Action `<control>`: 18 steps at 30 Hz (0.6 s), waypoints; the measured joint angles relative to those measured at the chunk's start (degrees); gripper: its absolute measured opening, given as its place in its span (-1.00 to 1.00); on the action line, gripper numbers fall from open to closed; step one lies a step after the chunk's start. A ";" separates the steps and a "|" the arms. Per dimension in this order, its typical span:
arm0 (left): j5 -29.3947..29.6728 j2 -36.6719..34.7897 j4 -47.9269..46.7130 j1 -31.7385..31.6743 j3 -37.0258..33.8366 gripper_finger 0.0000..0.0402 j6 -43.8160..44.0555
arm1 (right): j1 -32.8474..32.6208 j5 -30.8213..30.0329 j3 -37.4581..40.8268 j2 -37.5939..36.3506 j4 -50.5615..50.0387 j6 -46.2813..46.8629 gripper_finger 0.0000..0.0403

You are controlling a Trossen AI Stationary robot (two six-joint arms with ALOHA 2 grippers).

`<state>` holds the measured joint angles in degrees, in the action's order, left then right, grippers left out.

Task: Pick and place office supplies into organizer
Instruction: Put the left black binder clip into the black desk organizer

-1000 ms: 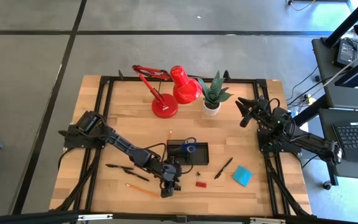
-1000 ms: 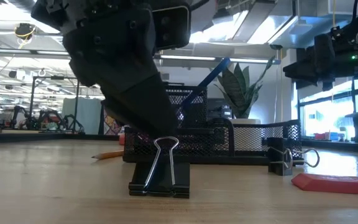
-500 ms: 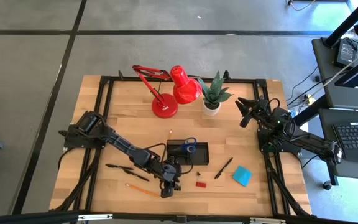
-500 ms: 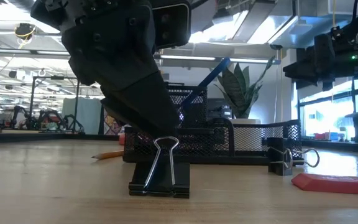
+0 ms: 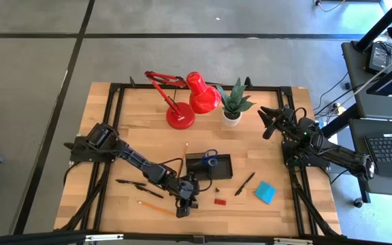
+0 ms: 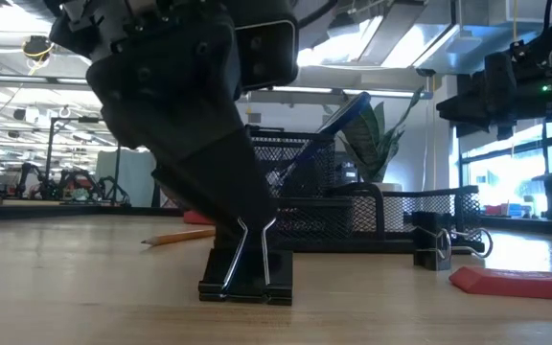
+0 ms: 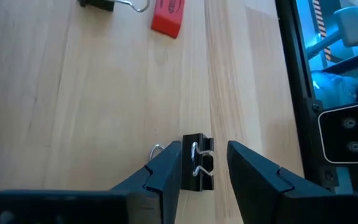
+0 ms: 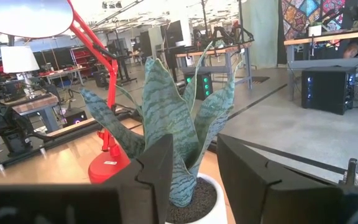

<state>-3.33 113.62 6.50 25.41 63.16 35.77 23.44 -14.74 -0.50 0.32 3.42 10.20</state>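
Left gripper [image 7: 204, 163] is down at the front edge of the light wooden table [image 5: 135, 129], fingers spread, straddling the small black binder clip with wire handles [image 7: 198, 162]. One finger [image 7: 166, 171] looks to be touching the clip's side, the other stands just off it, so I judge this a pinch not yet closed. Low view shows the clip [image 6: 247, 264] standing upright on its base, wire handles up, with the gripper tilted in over it: that angle should let the fingers take the body below the handles.

Low black mesh organizer tray [image 5: 207, 166] sits just behind the clip toward table centre, blue-handled scissors [image 5: 208, 158] already standing in it. A second black binder clip [image 7: 110, 4] and small red eraser [image 5: 220, 201] lie near, toward the right arm's side. Black pen [image 5: 244, 184] and blue square note pad [image 5: 265, 192] lie further that way; more black pens [image 5: 140, 186] and an orange pencil [image 5: 156, 208] lie under the left arm.

Right gripper [image 8: 190, 165] waits raised at the table's far right, fingers apart, holding nothing, pointed at the potted green plant [image 8: 169, 134] and red desk lamp [image 5: 186, 99]
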 joint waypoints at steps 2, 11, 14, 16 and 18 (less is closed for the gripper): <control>0.00 0.00 -0.25 0.00 0.00 -0.44 0.13 | 0.02 0.00 -0.01 0.00 0.00 0.00 -0.36; -0.09 0.00 -0.50 0.00 0.00 -0.77 0.10 | 0.02 0.00 0.01 0.00 0.00 -0.07 -0.36; -0.26 -0.02 -0.40 0.00 0.00 -0.89 0.08 | 0.00 -0.01 0.01 0.00 0.00 -0.10 -0.36; -0.37 -0.21 -0.12 0.00 0.00 -0.96 0.06 | 0.01 0.00 0.00 0.00 0.00 -0.11 -0.36; -0.35 -0.33 -0.21 0.00 0.00 -0.98 -0.10 | 0.02 0.00 0.01 0.00 0.00 -0.11 -0.36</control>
<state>-3.68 113.30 6.30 25.41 63.16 35.68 23.46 -14.75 -0.49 0.32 3.42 10.08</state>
